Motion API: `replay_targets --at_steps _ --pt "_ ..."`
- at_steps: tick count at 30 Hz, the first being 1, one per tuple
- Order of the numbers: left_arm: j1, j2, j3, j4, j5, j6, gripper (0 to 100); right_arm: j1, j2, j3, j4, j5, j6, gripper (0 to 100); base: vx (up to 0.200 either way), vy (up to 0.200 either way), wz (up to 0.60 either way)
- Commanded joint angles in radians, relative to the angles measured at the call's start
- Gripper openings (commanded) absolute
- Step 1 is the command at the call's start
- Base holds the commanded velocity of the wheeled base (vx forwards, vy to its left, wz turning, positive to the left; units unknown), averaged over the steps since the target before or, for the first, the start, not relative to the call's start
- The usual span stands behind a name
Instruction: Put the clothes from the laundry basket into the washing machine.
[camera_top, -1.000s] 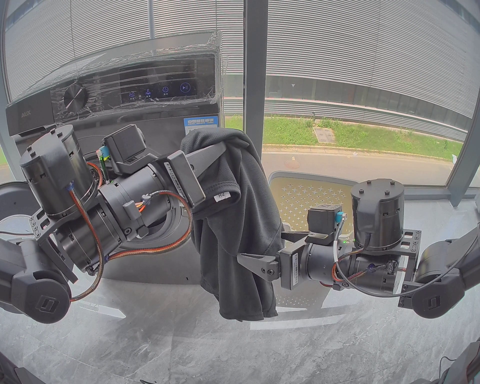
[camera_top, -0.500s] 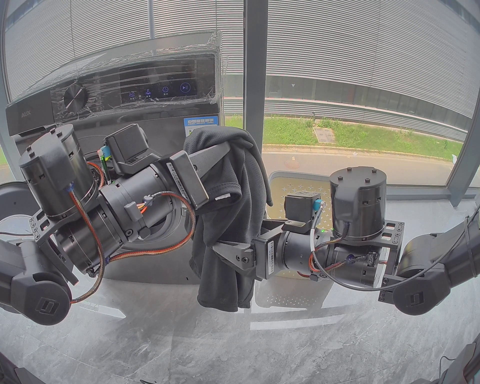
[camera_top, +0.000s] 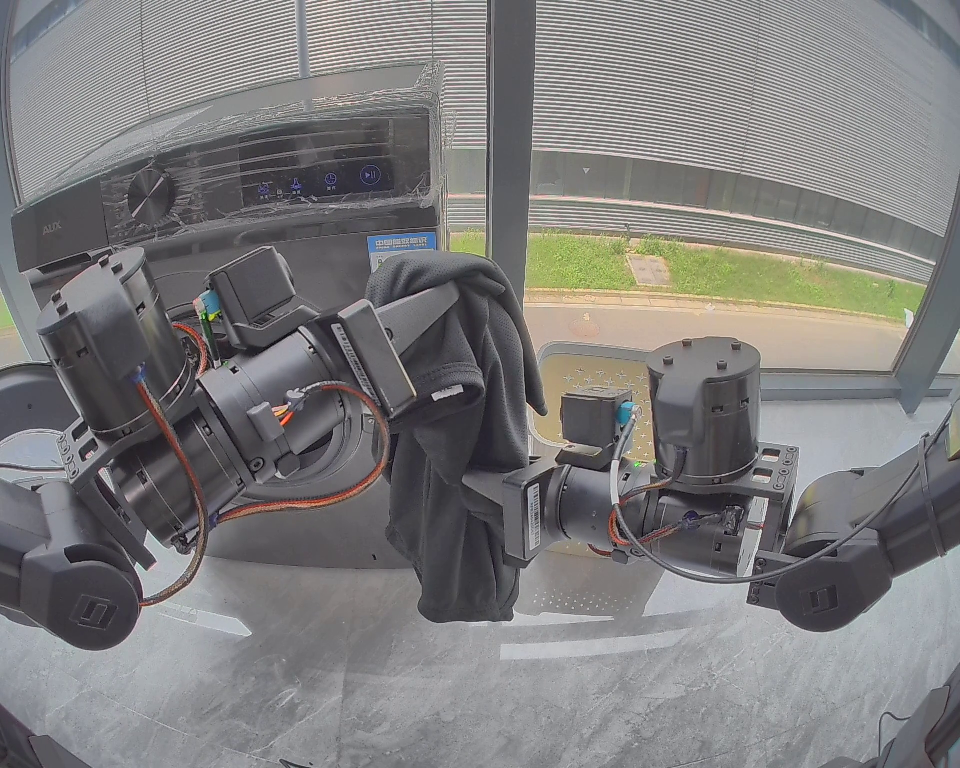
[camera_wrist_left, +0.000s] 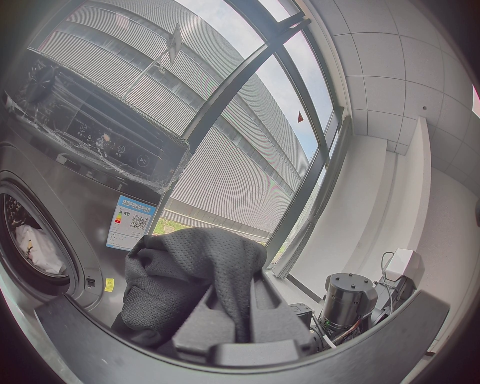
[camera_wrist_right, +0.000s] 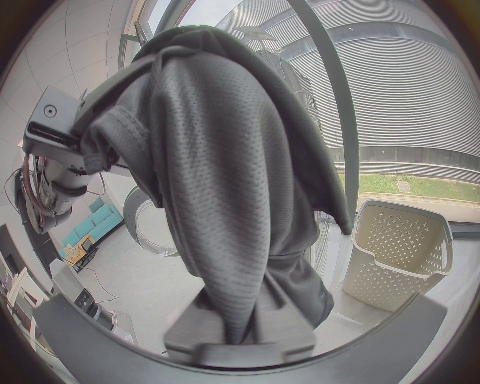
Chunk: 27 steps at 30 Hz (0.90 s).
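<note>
The dark grey front-loading washing machine (camera_top: 250, 180), its control panel wrapped in clear plastic film, stands at about ten o'clock in my head view. Its round door opening shows in my left wrist view. The cream perforated plastic laundry basket (camera_top: 590, 385) stands on the grey stone floor beside the machine, at three o'clock from it and behind my right arm.

The dark grey mesh garment (camera_top: 470, 420) hangs in the air between the two, in front of the machine's right-hand edge. It drapes over my left gripper (camera_top: 440, 300) and trails down toward six o'clock. My left fingers (camera_wrist_left: 275, 315) are pressed together on a fold near the top of the cloth. My right gripper (camera_top: 478, 490) comes in from three o'clock, lower down, and its fingers (camera_wrist_right: 285, 320) are closing on a gathered strip of the same fabric.

A small white crumpled piece of cloth (camera_wrist_left: 37, 247) lies inside the drum.
</note>
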Motion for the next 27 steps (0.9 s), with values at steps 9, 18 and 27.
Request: replay_targets --at_steps 9,18,27 --pt "0.048 0.014 0.015 0.000 0.009 0.004 0 0.001 -0.151 0.077 -0.001 -0.006 -0.008 0 0.000 0.000 0.00" --pt "0.090 0.035 0.015 -0.003 0.010 0.010 0 0.001 -0.360 0.293 0.000 0.026 -0.021 0 0.000 0.000 0.00" --pt "0.070 0.021 0.061 0.000 0.007 0.013 0 -0.006 -0.426 0.315 0.000 0.083 -0.014 0 0.000 0.000 0.00"
